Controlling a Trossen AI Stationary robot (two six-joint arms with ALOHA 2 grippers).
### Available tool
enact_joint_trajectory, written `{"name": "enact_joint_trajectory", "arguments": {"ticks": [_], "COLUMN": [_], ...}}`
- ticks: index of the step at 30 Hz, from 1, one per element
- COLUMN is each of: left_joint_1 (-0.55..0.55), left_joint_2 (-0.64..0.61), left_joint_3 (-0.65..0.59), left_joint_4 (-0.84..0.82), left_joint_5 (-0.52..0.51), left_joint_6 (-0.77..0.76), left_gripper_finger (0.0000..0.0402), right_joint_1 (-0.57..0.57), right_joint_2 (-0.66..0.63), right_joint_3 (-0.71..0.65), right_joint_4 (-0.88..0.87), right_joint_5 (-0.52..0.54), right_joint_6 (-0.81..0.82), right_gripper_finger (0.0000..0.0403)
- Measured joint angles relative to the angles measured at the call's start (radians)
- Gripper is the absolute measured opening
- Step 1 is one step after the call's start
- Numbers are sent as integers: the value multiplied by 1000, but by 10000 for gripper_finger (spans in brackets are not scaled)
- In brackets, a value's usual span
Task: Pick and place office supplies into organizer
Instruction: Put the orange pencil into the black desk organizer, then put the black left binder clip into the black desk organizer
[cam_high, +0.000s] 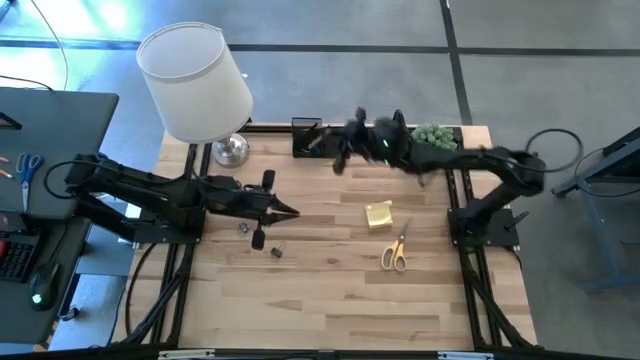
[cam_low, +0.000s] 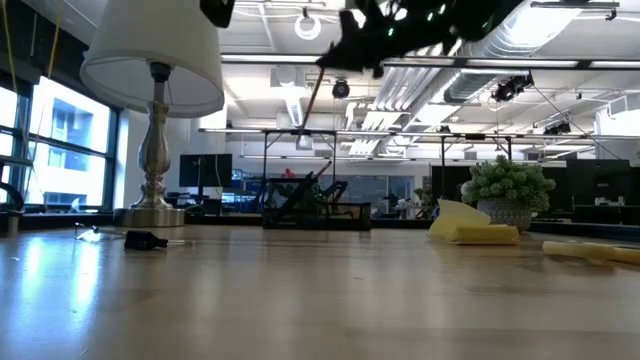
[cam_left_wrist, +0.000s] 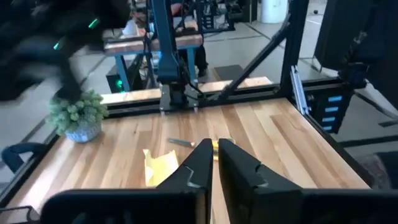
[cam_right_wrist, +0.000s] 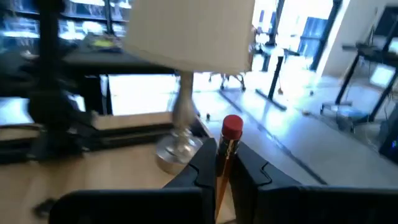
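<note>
While the left claw (cam_high: 290, 212) is pinched together high over the tabletop (cam_high: 330, 300), the right claw (cam_high: 345, 150), clamped on a pencil (cam_right_wrist: 227, 149), hovers beside the organizer (cam_high: 308, 136), so the next move is probably lowering the pencil into its cup.

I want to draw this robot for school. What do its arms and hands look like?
Draw two thin black arms made of jointed tubes, each bolted to a black metal frame at the table's sides. The left hand and right hand each end in two flat, dark, wedge-shaped fingers. Black cables loop beside the arms, and small green lights glow on the right arm.
</note>
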Motion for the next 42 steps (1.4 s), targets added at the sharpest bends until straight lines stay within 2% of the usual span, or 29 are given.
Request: {"name": "enact_joint_trajectory", "arguments": {"ticks": [4, 8, 13, 15, 19, 24, 32, 37, 42], "left_joint_1": [0, 0, 0, 0, 0, 2, 0, 0, 0], "left_joint_2": [-21, -21, -21, -21, -20, -20, -20, -20, -44], "left_joint_3": [-14, -13, -13, -13, -13, -13, -13, -13, -13], "left_joint_4": [-7, -26, -71, -84, -76, -91, -80, -82, -119], "left_joint_5": [-5, -19, -63, -74, -81, -82, -82, -82, -82], "left_joint_6": [3, 7, 3, 2, 3, 3, 4, 10, 24], "left_gripper_finger": [3, 1, 5, 5, 5, 6, 5, 5, 5], "right_joint_1": [-125, -203, -249, -263, -287, -309, -321, -321, -313], "right_joint_2": [134, 261, 399, 446, 529, 584, 592, 592, 590], "right_joint_3": [113, 282, 507, 569, 656, 668, 664, 664, 664], "right_joint_4": [-2, -73, -268, -354, -406, -432, -507, -543, -604], "right_joint_5": [-119, -224, -257, -284, -321, -330, -378, -428, -425], "right_joint_6": [-4, -19, -85, -103, -92, -79, -31, -13, -16], "right_gripper_finger": [6, 6, 8, 9, 8, 13, 40, 67, 103]}}
